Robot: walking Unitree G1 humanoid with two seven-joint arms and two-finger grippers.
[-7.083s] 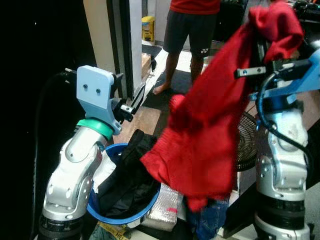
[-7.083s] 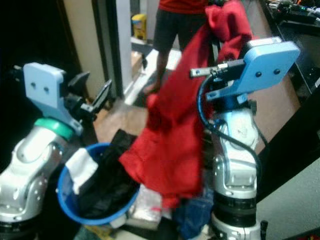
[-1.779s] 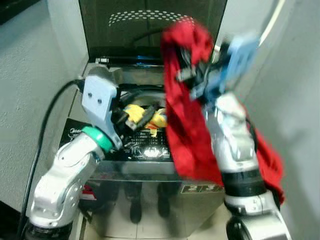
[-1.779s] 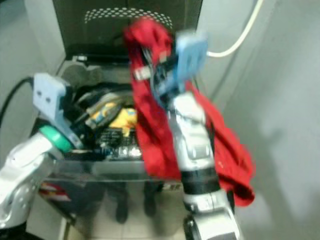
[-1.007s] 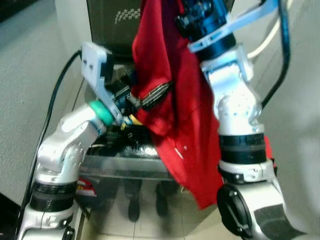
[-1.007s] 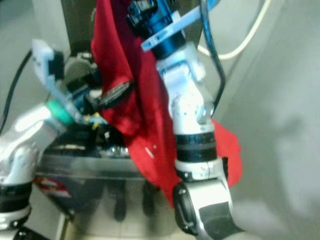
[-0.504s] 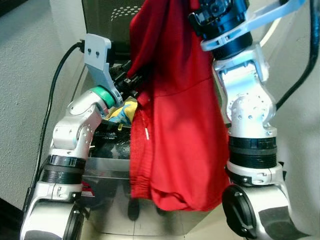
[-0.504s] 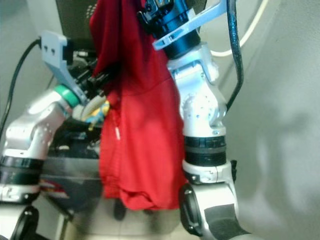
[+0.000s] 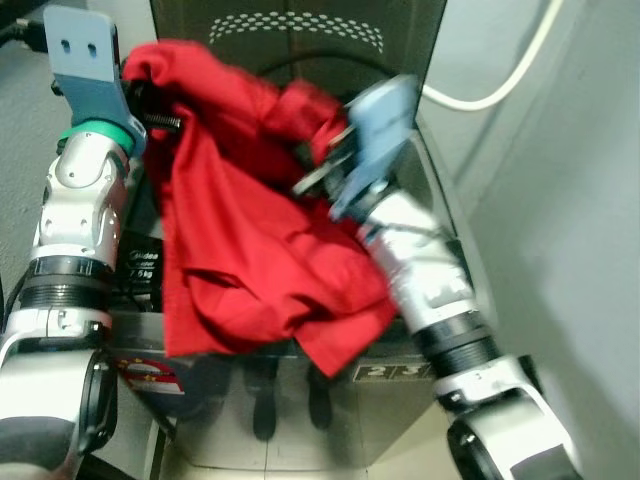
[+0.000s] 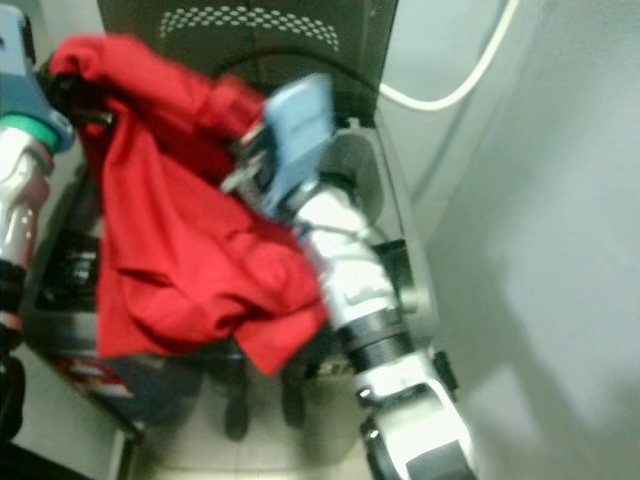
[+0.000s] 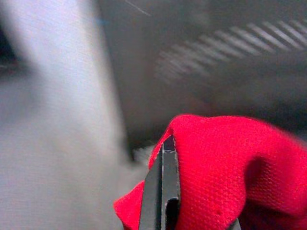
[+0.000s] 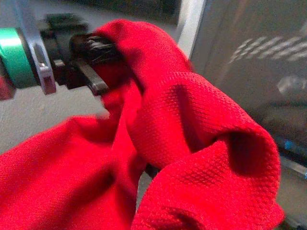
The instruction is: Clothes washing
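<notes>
The left end effector (image 9: 150, 112) is raised at the far left, above the left edge of the washing machine (image 9: 400, 385), and its fingers (image 11: 163, 191) are apart, with a fold of the red garment (image 9: 240, 260) draped over one of them; the left wrist view shows one black finger pressed into the red knit. From there the garment hangs down in a broad sheet over the near left part of the machine top, covering the drum opening and part of the control panel (image 9: 140, 270). To the right, the right end effector (image 9: 320, 150) reaches in toward the raised lid (image 9: 290, 40) with the cloth bunched around it; whether its fingers are together or apart cannot be determined, as red fabric hides them. Supporting the garment at two high, separated points spreads it and keeps the bulk lifted over the opening, which by judgement prepares it for lowering into the drum. A white hose (image 9: 500, 85) runs along the grey wall (image 9: 570, 220) at the far right. The trailing hem hangs over the near front edge and could snag or fall outside the machine.
</notes>
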